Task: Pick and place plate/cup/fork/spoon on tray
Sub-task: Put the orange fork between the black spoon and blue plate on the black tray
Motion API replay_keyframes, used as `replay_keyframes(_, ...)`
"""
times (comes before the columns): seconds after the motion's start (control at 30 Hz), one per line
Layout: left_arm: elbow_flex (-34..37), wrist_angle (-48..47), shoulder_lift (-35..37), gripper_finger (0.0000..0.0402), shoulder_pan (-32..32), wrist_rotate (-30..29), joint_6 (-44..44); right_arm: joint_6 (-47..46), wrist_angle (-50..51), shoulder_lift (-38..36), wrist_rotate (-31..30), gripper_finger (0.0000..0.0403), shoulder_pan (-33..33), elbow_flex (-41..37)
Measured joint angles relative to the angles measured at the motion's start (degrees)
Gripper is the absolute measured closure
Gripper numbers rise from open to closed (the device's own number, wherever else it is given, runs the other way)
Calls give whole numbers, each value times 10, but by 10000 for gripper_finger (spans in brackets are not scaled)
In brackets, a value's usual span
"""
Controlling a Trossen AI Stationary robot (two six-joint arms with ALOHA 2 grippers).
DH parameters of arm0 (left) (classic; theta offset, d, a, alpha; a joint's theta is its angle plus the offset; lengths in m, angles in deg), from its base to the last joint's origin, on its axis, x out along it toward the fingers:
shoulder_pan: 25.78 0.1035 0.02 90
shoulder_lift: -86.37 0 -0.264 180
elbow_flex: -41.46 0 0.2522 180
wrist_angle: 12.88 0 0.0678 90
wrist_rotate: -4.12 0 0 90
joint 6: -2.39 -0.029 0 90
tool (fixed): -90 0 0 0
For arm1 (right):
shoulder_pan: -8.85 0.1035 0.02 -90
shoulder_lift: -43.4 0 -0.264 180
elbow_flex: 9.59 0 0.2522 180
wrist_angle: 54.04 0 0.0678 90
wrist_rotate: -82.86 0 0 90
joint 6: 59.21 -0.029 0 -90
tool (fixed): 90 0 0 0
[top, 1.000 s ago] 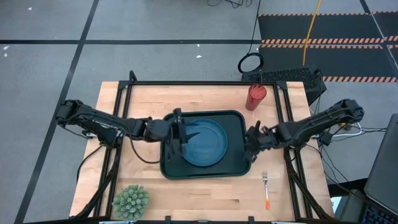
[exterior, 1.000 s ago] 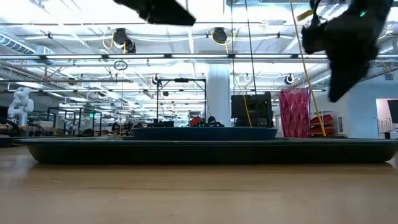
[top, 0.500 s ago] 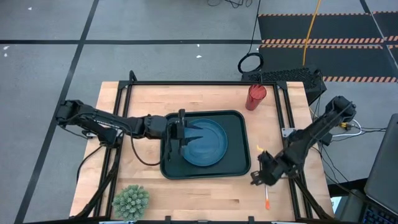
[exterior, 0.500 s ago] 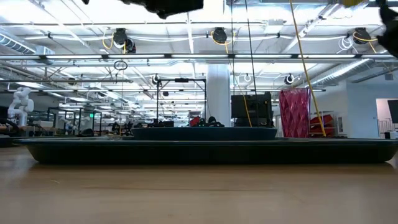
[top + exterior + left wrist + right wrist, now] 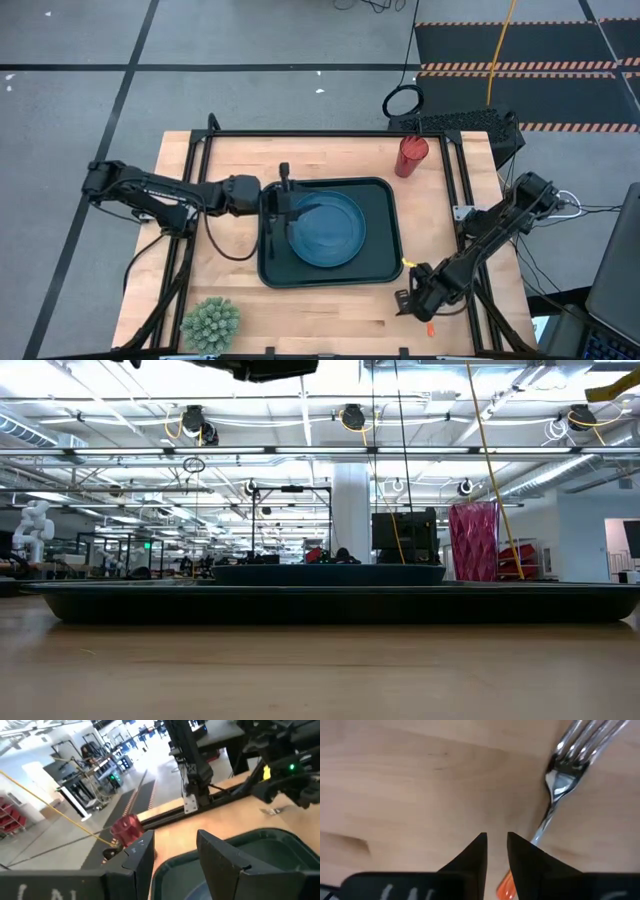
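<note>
Overhead layout: the tray [image 5: 388,262] sits at the centre of the table [image 5: 230,160] and already carries the plate [image 5: 335,232]. The cup [image 5: 411,155] stands off the tray toward 1 o'clock, near the table's far right corner. The fork [image 5: 559,782] lies on bare wood toward 5 o'clock from the tray, well apart from the cup. No spoon can be made out in any view.

Right hand [image 5: 412,303]: it hovers low over the fork, just off the tray's near right corner. In the right wrist view its 2 fingers [image 5: 474,854] stand close together with only a narrow slit between them, nothing clamped. The fork lies below them: the orange handle [image 5: 505,886] shows in that slit, against the inner edge of 1 finger, and the tines point away from the hand. The fork's long axis runs roughly along the hand's line of sight, slightly slanted. The judgement follows that the fingers need to spread and shift sideways to straddle the handle before closing.

Left hand [image 5: 283,205]: it waits above the tray's left rim at 9 o'clock from the plate, fingers apart and empty. The right arm is plainly the nearer to the fork.
</note>
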Motion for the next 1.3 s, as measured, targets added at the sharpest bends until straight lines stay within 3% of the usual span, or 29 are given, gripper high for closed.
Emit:
replay_keyframes(0.2, 0, -6, 10, 250, 11, 3, -1, -4, 105, -1, 2, 378, 3, 70)
replay_keyframes(0.37, 0, -9, 9, 250, 22, 4, -7, -4, 184, 0, 2, 382, 11, 106)
replay_keyframes(0.83, 0, -31, 9, 250, 46, 8, 9, -2, 173, 13, 1, 297, 18, 55)
replay_keyframes(1.3, 0, -42, 9, 250, 46, 8, 14, -3, 72, 12, -27, 322, 18, -7)
